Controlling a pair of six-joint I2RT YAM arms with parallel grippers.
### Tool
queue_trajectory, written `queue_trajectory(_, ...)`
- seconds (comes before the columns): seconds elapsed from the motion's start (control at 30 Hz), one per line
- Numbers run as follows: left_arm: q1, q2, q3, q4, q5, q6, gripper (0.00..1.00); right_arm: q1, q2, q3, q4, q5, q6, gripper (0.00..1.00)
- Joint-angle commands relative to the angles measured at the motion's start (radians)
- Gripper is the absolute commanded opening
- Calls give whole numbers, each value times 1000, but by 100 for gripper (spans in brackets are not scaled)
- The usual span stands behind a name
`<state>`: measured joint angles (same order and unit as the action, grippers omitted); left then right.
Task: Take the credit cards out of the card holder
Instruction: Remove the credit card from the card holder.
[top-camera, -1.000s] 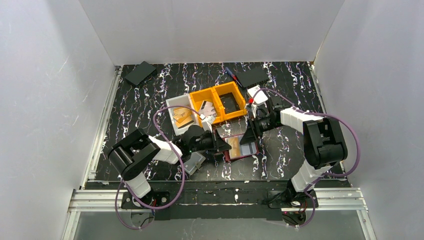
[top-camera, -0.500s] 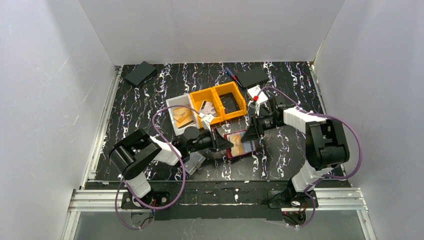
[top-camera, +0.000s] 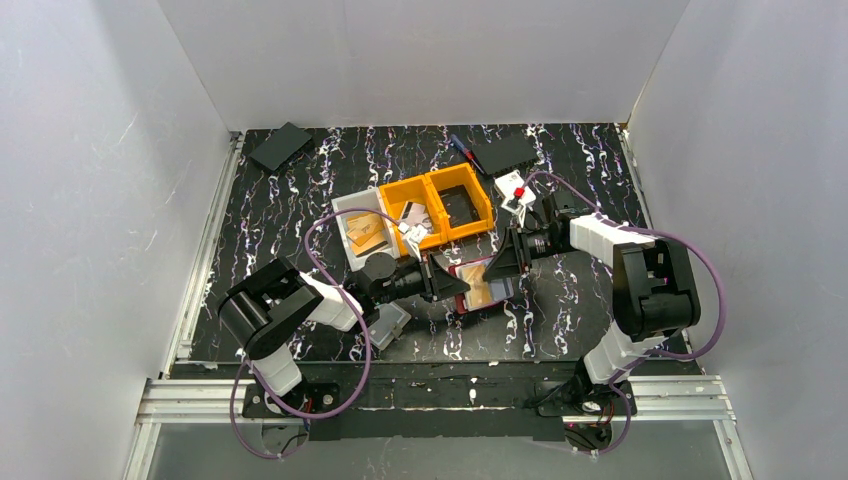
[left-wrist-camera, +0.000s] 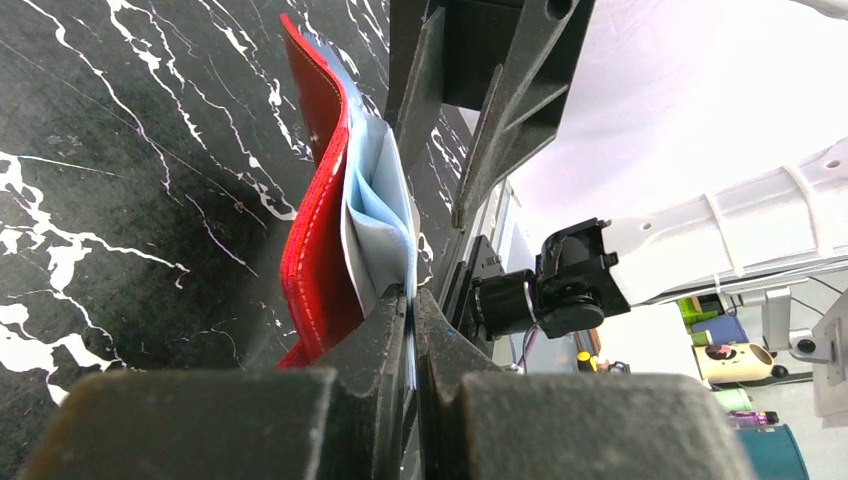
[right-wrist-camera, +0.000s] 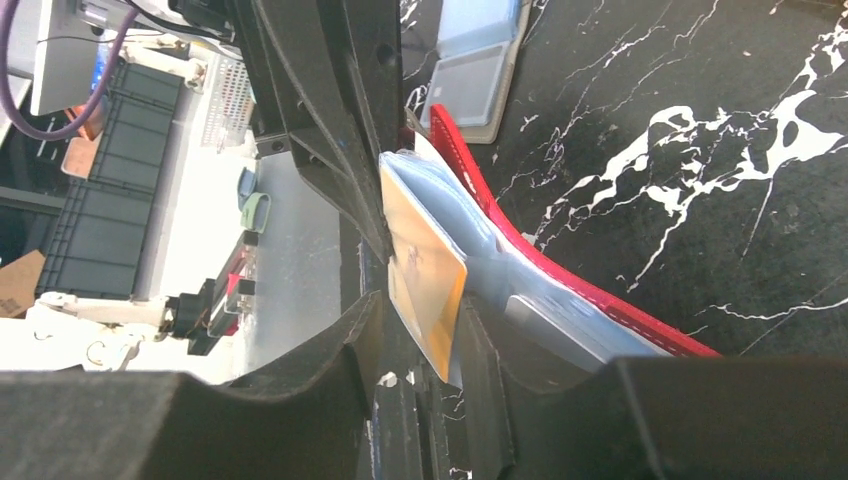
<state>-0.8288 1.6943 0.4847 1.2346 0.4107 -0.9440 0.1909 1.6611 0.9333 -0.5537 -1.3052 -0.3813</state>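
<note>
The red card holder (top-camera: 487, 286) is held open above the table between both grippers. In the left wrist view its red cover (left-wrist-camera: 312, 210) stands on edge with pale silvery-blue inner leaves (left-wrist-camera: 375, 215). My left gripper (left-wrist-camera: 412, 296) is shut on the edge of one inner leaf; it also shows in the top view (top-camera: 455, 285). A tan-orange credit card (right-wrist-camera: 425, 265) sticks out of the holder's pocket (right-wrist-camera: 560, 300). My right gripper (right-wrist-camera: 425, 325) is open, with its fingers on either side of that card's corner; it also shows in the top view (top-camera: 503, 266).
Two orange bins (top-camera: 440, 205) and a white bin (top-camera: 358, 236) stand just behind the holder. A grey flat case (top-camera: 390, 325) lies under my left arm. Black flat items lie at the back left (top-camera: 281, 146) and at the back (top-camera: 505, 153). A small white box (top-camera: 513, 188) lies near my right arm.
The holder has shifted a little away from the near edge with my left gripper. My right gripper has come up and closer, and now straddles the orange card.
</note>
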Motion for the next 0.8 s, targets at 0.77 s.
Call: queue_trajectory(0.77,35,-9,-29,100,3,-38,0,-29,-31,30,-37,-178,16,1)
